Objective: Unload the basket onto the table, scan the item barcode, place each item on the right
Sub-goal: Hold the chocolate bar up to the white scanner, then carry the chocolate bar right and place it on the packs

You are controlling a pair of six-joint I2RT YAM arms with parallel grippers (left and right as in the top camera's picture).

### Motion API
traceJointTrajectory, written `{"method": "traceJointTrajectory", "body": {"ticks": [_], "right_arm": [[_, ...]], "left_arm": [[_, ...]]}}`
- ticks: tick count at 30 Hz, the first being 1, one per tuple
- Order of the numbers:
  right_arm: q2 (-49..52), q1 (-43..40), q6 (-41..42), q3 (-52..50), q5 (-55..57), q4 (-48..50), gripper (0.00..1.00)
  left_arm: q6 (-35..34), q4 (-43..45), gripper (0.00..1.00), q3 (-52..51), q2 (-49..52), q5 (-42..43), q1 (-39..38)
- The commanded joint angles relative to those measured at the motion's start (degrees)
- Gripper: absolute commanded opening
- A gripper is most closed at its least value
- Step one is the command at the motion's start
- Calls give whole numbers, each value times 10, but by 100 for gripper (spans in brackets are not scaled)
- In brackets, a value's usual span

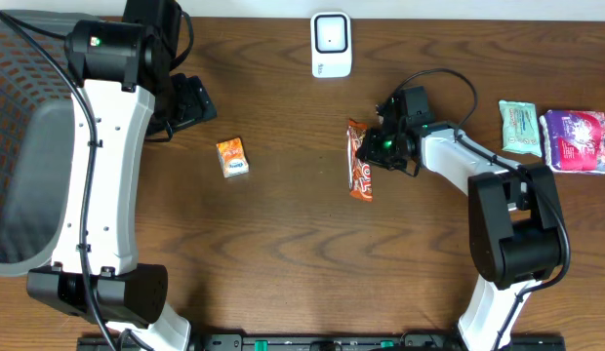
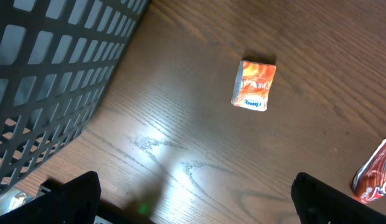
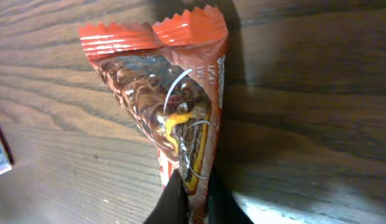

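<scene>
One brown wood-grain table carries everything. Landmark is the white rectangular plastic scanner, lying flat at the table's far middle edge. All places are read off the overhead view.

The dark grey plastic mesh basket is far left of the scanner, at the table's edge. The white-and-black left arm reaches up beside the basket, left of the scanner. The white-and-black right arm stands below-right of the scanner and bends back towards it.

The left gripper is left of the scanner, jaws spread wide, nothing between them, bare wood underneath. The right gripper is just below-right of the scanner, jaws closed, pinching the task item near the middle of its length.

The purple plastic packet is far right of the scanner. The green-and-white soft pack touches its scanner-side edge.

The task item, an orange-red foil snack bar with zigzag-cut ends, is below the scanner, slightly right and well apart from it. It runs lengthwise away from the scanner. Cannot tell if it is lifted off the wood.

The small orange-and-white rectangular packet lies flat below-left of the scanner, between the left arm and the snack bar.
</scene>
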Motion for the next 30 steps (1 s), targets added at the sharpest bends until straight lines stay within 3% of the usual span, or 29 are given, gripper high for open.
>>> {"method": "traceJointTrajectory", "body": {"ticks": [1,10,15,20,25,30], "right_arm": [[28,4,2,-5,-13,-12,1],[-9,-6,46,151,-47,3,1],[-9,1,118,190,-9,135,1],[-3,16,205,190,125,229,1],[52,34,294,198,166,406,1],[134,43,335,277,173,424,1]], "left_arm": [[0,-30,98,2,-1,-3,0],[0,-30,98,2,-1,-3,0],[0,-30,98,2,-1,-3,0],[0,-30,98,2,-1,-3,0],[0,-30,98,2,-1,-3,0],[0,-30,98,2,-1,-3,0]]}}
